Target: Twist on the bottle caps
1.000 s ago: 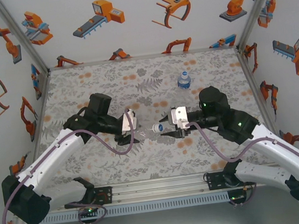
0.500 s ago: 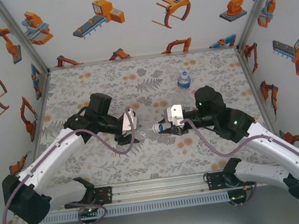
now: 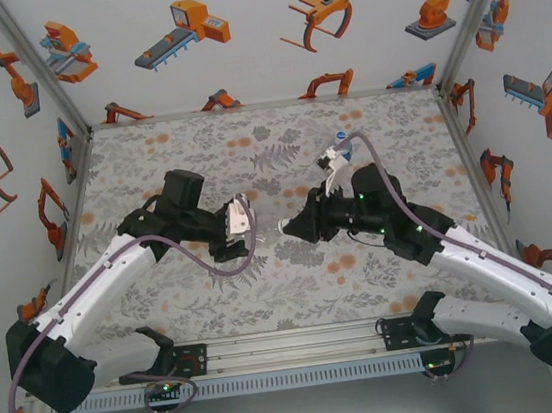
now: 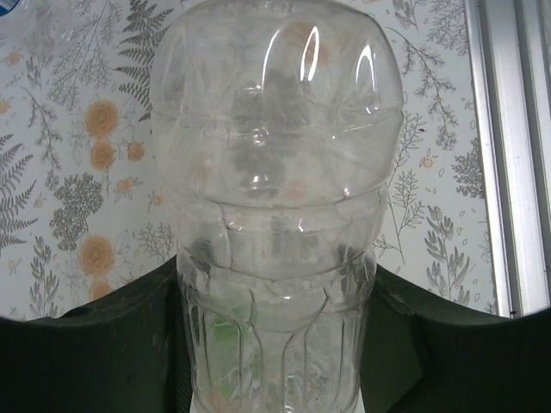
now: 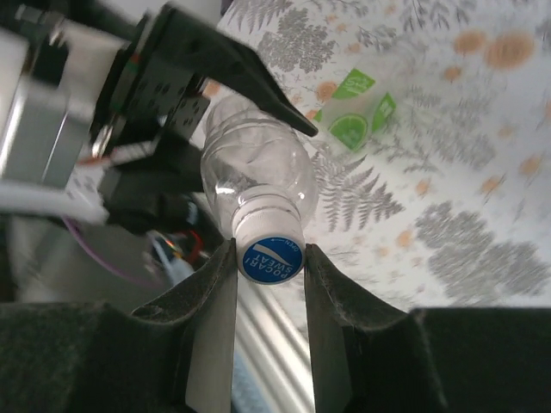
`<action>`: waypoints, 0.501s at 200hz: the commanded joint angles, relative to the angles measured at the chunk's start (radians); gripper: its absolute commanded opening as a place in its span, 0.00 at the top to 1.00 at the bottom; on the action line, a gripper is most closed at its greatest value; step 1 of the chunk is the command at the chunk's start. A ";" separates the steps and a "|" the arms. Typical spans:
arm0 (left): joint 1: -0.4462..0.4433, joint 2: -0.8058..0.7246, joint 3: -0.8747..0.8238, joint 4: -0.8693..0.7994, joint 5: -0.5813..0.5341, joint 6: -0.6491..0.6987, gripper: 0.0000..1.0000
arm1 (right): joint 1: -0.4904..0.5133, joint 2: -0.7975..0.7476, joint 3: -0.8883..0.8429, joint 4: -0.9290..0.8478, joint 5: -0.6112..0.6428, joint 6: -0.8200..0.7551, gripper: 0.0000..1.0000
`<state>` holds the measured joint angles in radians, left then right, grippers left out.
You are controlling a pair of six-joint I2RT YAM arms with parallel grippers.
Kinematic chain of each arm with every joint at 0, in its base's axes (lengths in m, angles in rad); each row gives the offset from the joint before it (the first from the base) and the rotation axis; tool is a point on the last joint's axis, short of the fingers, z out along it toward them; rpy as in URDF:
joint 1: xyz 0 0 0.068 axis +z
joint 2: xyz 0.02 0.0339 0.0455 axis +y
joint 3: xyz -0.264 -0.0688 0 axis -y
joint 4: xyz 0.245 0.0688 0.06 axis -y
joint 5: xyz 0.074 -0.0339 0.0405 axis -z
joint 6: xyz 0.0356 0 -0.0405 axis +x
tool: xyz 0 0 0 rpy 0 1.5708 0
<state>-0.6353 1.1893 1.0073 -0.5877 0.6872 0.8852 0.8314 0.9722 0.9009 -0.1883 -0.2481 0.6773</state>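
While the left gripper (image 4: 275, 318) clamps the clear bottle (image 4: 275, 155) at centre of the top view, the right gripper (image 5: 269, 254) pinches the cap (image 5: 269, 258) on its neck
Judged next: hold cap square to the neck, twist steadily, left grip firm so the bottle cannot spin

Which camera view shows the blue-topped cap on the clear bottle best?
The right wrist view: the cap sits close and sharp between the fingers of the right hand, its blue top readable. The top external view gives a tiny pale spot at best. In the left wrist view the clear bottle stands in front of it.
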 commanded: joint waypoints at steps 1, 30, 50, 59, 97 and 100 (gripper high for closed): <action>-0.001 0.001 0.002 0.074 0.043 -0.037 1.00 | -0.010 0.029 -0.003 -0.065 0.112 0.491 1.00; -0.001 0.011 0.004 0.075 0.043 -0.043 1.00 | -0.030 0.034 -0.026 -0.007 0.079 0.631 1.00; -0.001 0.010 0.003 0.074 0.044 -0.045 1.00 | -0.031 0.034 -0.010 -0.043 0.085 0.612 1.00; -0.002 0.008 0.004 0.071 0.044 -0.045 1.00 | -0.032 0.035 -0.006 -0.043 0.084 0.598 1.00; -0.003 -0.001 0.003 0.061 0.028 -0.040 1.00 | -0.034 0.051 0.063 -0.077 0.079 0.415 0.86; -0.002 -0.001 0.003 0.059 0.028 -0.039 1.00 | -0.034 0.051 0.069 -0.077 0.077 0.395 0.82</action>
<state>-0.6277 1.2022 1.0058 -0.5636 0.6559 0.8497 0.8013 1.0069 0.9058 -0.2321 -0.1802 1.1942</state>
